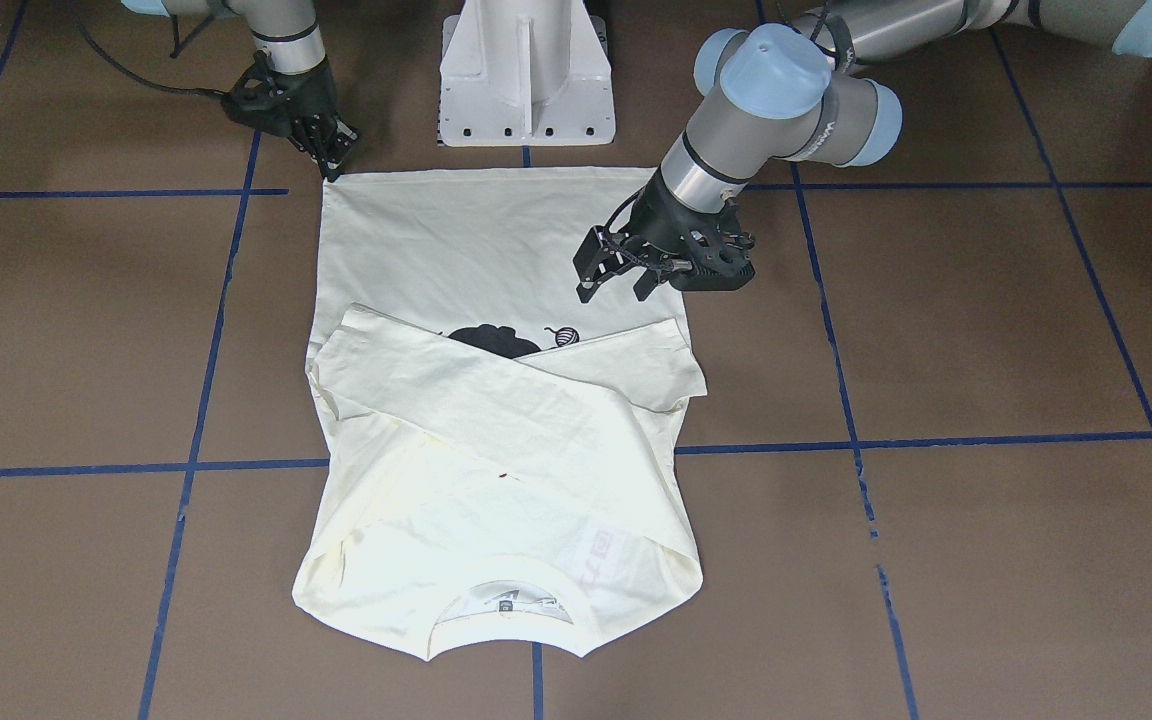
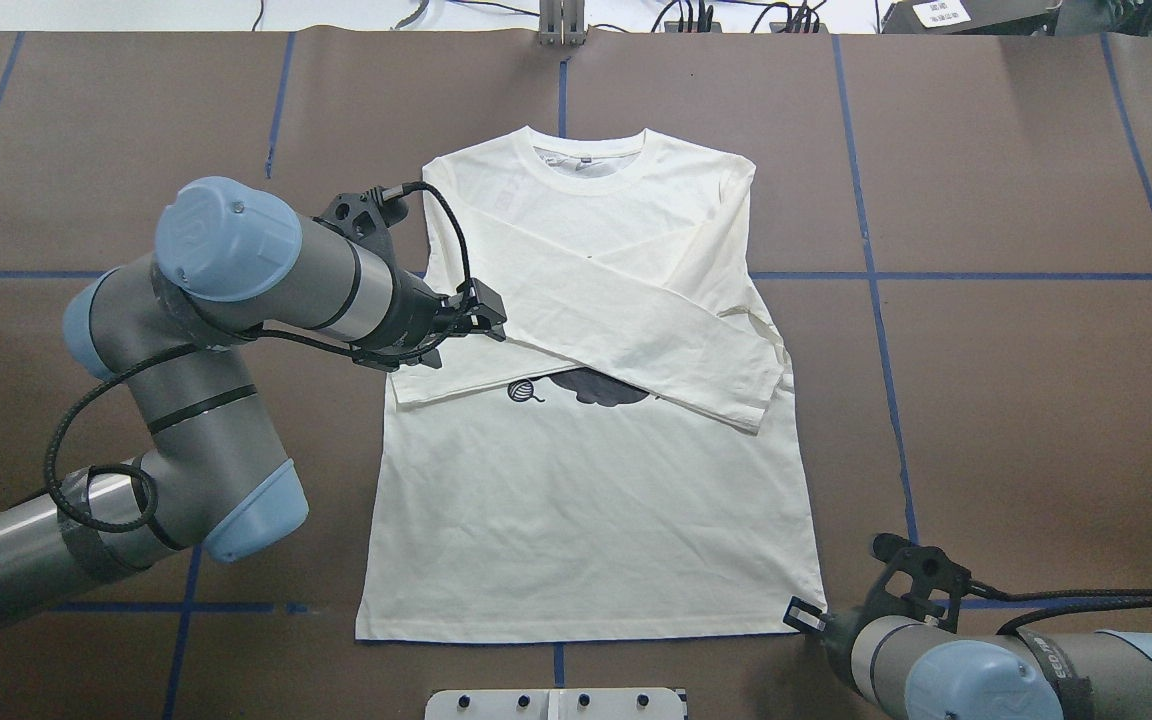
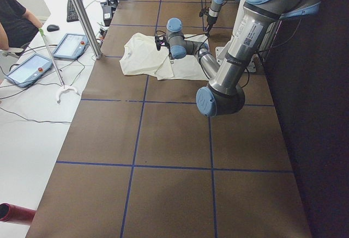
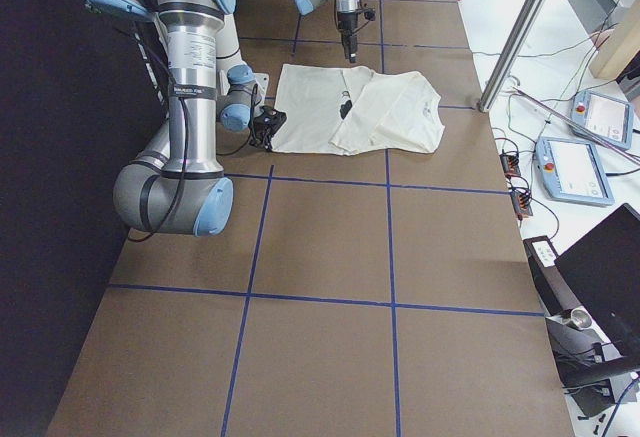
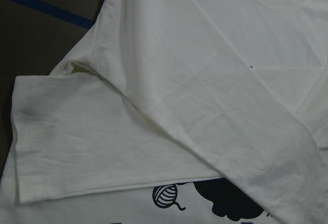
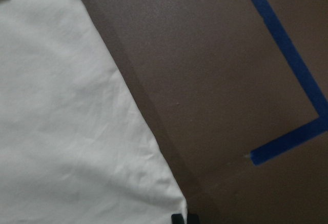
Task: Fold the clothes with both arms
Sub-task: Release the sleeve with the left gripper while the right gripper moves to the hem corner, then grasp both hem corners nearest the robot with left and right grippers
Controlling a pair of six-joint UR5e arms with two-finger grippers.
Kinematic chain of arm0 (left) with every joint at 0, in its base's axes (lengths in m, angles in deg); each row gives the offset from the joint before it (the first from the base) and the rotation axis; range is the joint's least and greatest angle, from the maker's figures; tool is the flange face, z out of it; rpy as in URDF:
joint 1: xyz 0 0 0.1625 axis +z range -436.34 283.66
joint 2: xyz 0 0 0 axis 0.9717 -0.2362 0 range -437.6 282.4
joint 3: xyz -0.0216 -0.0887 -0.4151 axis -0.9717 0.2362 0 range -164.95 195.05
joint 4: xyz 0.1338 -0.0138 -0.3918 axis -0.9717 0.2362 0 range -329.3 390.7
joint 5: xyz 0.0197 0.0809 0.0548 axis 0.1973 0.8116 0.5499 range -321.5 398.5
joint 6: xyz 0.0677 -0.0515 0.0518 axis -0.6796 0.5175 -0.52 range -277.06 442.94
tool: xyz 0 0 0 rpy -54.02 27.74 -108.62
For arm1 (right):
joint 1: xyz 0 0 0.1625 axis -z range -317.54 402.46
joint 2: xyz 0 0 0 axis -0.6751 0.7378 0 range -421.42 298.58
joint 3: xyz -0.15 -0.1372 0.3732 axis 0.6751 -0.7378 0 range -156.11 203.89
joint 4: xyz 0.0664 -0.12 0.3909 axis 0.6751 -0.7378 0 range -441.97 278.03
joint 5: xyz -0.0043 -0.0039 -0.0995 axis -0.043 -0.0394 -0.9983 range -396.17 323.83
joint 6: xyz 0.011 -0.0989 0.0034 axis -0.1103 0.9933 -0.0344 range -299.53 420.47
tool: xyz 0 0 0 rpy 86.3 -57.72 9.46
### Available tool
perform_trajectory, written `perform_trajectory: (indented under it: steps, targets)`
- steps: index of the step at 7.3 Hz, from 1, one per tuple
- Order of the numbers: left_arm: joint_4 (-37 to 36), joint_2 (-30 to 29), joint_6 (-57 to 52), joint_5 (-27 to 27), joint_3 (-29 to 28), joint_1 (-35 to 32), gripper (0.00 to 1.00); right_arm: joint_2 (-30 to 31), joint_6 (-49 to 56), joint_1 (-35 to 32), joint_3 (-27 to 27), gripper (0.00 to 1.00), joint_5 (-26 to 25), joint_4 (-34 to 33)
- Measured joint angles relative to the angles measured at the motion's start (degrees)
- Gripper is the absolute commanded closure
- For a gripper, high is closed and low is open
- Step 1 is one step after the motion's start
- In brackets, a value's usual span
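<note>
Right, the T-shirt (image 2: 586, 520) lies flat on the table (image 2: 1036, 400), print up and sleeves crossed. Its long axis runs from the hem, nearest the robot, out to the collar (image 2: 591, 165). The cloth looks light and limp, so I'd pinch the hem corners. My left gripper (image 1: 618, 282) hangs open and empty over a sleeve. The right gripper (image 1: 334, 162) sits at a hem corner (image 1: 336, 192); it's closed.

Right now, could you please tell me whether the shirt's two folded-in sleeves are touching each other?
Touching. The overhead view shows the top sleeve lying directly across the lower sleeve, overlapping it with no gap.
</note>
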Motion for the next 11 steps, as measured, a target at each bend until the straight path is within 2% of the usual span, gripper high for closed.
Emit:
perform_trajectory:
  steps: [4,8,10,11]
  targets:
    - [0.96,0.25,0.04,0.14,1.05,-0.60,0.18,-0.61,0.15,0.16,1.77,1.00,-0.69,0.12]
    - [0.92,6.99,0.93,1.01,8.01,-1.15,0.18,-1.07,0.49,-2.62,7.97,1.00,-0.62,-2.62]
    - [-1.33,10.71,3.88,6.05,9.73,1.13,0.19,-1.32,0.48,-3.25,9.27,1.00,-0.59,-4.25]
    - [-4.29,11.61,8.17,9.31,10.86,4.66,0.21,-1.44,0.48,-3.18,9.39,1.00,-0.53,-4.72]
